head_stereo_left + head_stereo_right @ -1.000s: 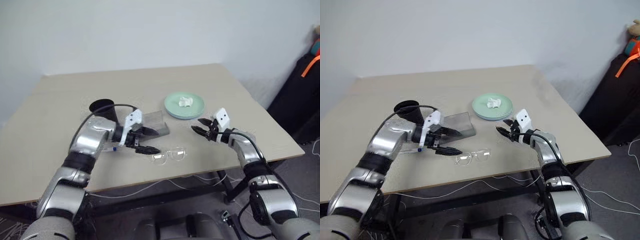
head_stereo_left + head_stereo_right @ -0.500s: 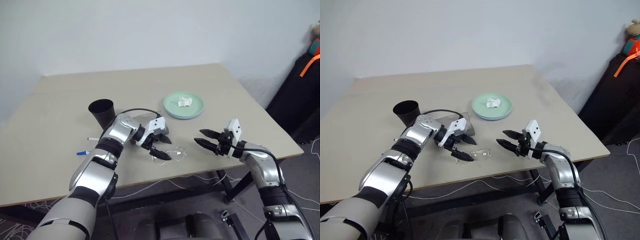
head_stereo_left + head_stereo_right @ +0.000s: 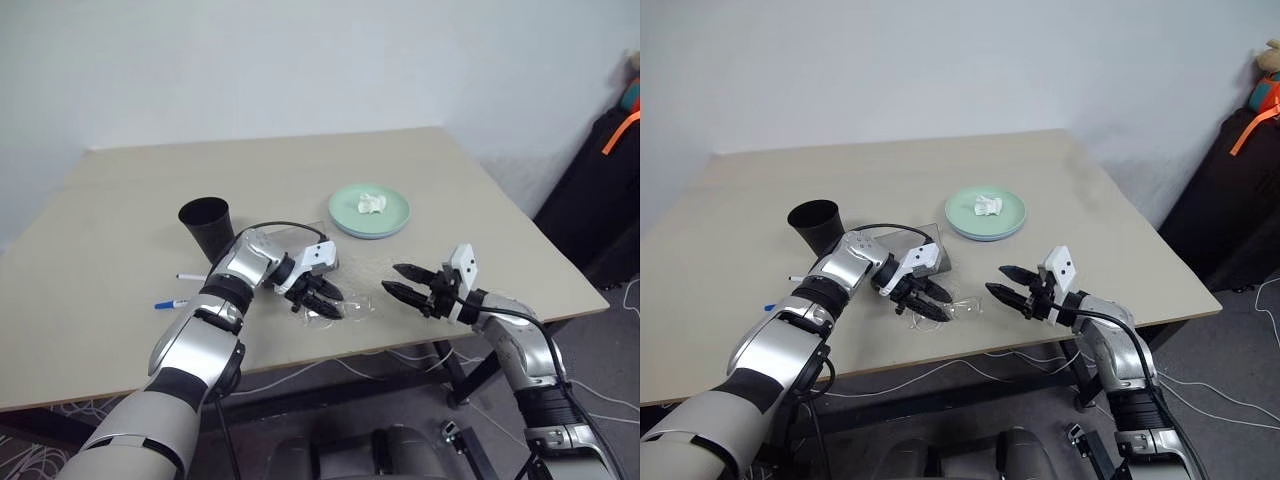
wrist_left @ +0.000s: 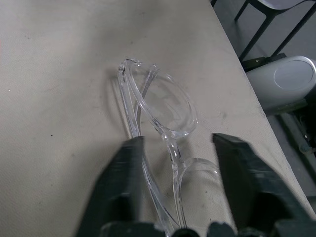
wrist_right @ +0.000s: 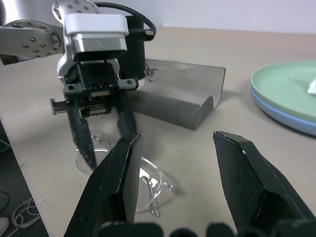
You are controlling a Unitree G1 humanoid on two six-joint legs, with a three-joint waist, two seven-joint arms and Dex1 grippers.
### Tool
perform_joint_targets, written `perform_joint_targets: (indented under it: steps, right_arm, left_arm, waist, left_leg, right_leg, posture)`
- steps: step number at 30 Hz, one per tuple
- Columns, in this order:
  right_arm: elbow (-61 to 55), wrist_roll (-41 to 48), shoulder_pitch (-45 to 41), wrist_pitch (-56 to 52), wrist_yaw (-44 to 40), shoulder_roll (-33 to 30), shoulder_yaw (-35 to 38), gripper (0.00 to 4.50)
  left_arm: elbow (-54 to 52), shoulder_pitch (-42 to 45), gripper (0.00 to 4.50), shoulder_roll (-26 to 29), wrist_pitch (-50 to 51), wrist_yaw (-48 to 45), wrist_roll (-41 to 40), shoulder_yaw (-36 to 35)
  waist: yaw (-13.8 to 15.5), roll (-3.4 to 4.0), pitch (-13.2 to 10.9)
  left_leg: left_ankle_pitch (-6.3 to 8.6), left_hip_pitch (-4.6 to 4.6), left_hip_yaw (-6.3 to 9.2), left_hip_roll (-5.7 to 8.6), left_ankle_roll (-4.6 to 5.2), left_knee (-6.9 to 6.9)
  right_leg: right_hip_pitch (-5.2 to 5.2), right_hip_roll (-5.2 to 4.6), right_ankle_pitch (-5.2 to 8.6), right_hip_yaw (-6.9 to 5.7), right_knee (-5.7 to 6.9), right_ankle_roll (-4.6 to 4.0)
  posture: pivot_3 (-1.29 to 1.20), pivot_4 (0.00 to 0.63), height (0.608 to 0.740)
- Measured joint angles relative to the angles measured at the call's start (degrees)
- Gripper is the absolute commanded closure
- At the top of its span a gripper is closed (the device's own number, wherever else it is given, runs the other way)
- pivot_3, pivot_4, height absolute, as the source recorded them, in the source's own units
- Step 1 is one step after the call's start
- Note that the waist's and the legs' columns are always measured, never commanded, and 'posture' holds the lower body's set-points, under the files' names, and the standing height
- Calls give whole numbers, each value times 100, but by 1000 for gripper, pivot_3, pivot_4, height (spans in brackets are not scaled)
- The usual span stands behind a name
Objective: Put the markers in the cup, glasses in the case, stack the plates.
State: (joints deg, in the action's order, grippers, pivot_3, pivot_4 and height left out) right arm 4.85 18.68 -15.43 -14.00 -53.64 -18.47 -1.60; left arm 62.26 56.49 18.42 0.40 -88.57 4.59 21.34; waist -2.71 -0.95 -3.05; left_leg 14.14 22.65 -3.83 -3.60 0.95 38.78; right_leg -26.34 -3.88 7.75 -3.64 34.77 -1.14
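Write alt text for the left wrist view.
Clear-framed glasses lie on the beige table, with the left gripper straddling them: one black finger on either side of the frame near the bridge, jaws still apart. One lens sits just beyond the fingertips, and the table's edge and the floor show past it.

Glasses (image 3: 335, 306) lie before the case (image 3: 925, 256), plates (image 3: 369, 211) behind right.
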Motion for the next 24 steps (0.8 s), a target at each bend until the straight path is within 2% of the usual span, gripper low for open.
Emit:
perform_joint_targets:
  steps: [11, 15, 24]
  right_arm:
    - [-1, 120, -13, 12, 73, 21, -26, 2004]
    - [-10, 163, -69, 17, 28, 21, -27, 2004]
    - [12, 163, -190, 48, -3, 82, -65, 2004]
  left_arm:
    - [0, 0, 3331, 86, -137, -35, 102, -35]
    - [-6, 0, 4191, 96, -116, -91, 91, -98]
    - [-118, -6, 4191, 155, -72, -110, 27, -240]
  waist:
    - [0, -1, 0]
    - [0, -1, 0]
    - [-1, -1, 0]
  left_leg:
    - [0, -1, 1, 0, 0, 2]
    - [0, -2, 1, 0, 0, 2]
    - [0, -4, 5, -1, -1, 7]
  right_leg:
    - [1, 0, 0, -1, 0, 0]
    - [2, 0, 0, -1, 1, 0]
    - [6, 1, 0, -2, 5, 0]
  posture:
    - [0, 0, 740]
    - [0, 0, 740]
    - [0, 0, 740]
